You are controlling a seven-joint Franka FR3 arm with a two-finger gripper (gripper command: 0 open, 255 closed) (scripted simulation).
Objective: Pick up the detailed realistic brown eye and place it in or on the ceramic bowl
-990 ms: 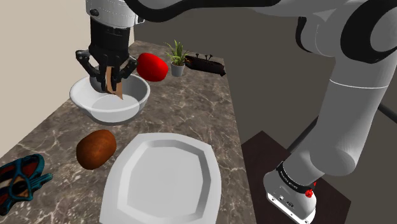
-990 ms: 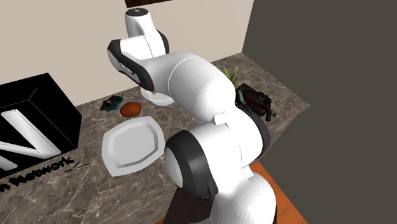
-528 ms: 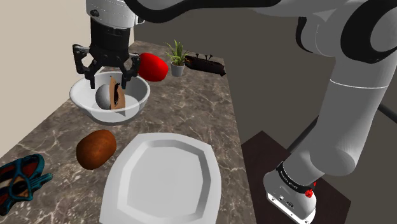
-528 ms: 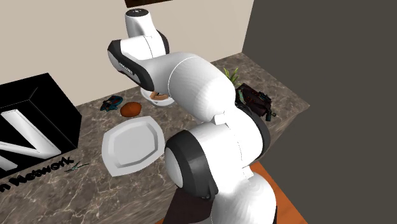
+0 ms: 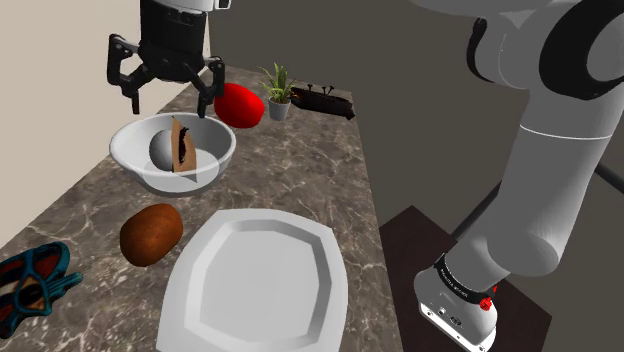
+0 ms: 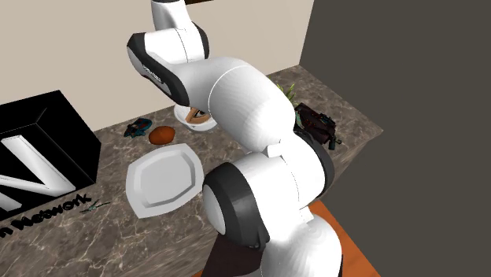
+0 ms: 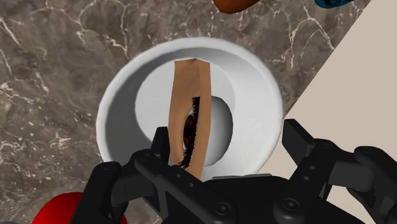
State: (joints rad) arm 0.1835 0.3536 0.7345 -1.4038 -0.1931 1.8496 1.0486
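Observation:
The eye point(image 5: 174, 147) is a grey-white ball with a brown iris, dark lashes and a tan strip of skin. It rests inside the white bowl point(image 5: 214, 165) near the counter's far end in the shoulder view. My black gripper point(image 5: 168, 100) hangs open just above the bowl, touching nothing. In the wrist view the eye point(image 7: 191, 121) stands on edge in the bowl point(image 7: 121, 89), below the gripper point(image 7: 229, 143), whose fingers are spread wide apart. The second exterior view shows part of the bowl point(image 6: 191, 120) behind the arm.
On the marble counter, a red rounded object point(image 5: 240, 104), a small potted plant point(image 5: 277, 92) and a dark object point(image 5: 322, 100) lie beyond the bowl. Nearer are a brown oval point(image 5: 151, 233), a large white plate point(image 5: 262, 280) and a teal item point(image 5: 30, 285).
The gripper went from shut on the eye to open, leaving the eye in the bowl. It then rose clear above the bowl.

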